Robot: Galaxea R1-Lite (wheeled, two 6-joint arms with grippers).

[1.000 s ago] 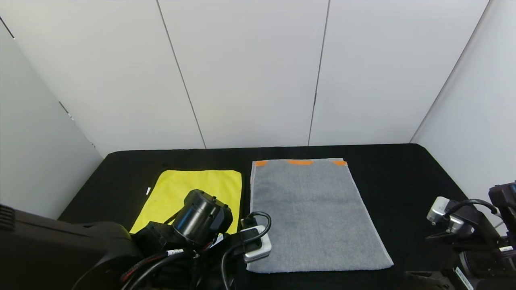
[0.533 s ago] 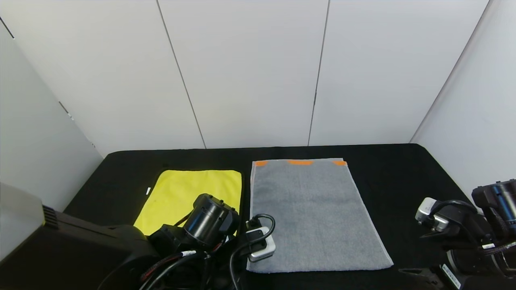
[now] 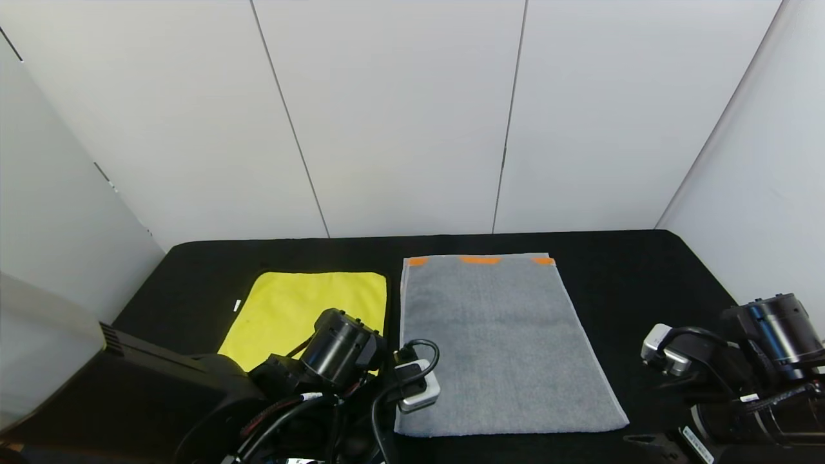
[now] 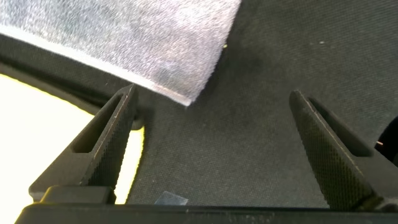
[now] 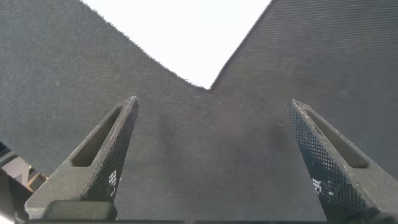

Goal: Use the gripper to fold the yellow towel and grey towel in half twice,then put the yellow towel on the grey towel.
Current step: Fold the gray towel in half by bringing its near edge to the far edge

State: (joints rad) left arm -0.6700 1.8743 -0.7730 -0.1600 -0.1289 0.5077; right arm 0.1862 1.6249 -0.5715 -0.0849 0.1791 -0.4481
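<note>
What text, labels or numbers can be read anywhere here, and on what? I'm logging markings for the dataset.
None can be read.
White stickers on the right arm, at the head view's lower right edge: print too small to read.
Small white tag at the yellow towel's far left edge: nothing legible.
Grey towel: orange patches only, no lettering.

Yellow towel (image 3: 309,308) and grey towel (image 3: 503,345) lie flat side by side on black table (image 3: 644,283), not touching. Left arm (image 3: 335,361) covers yellow towel's near edge; right arm (image 3: 741,367) at table's right.
</note>
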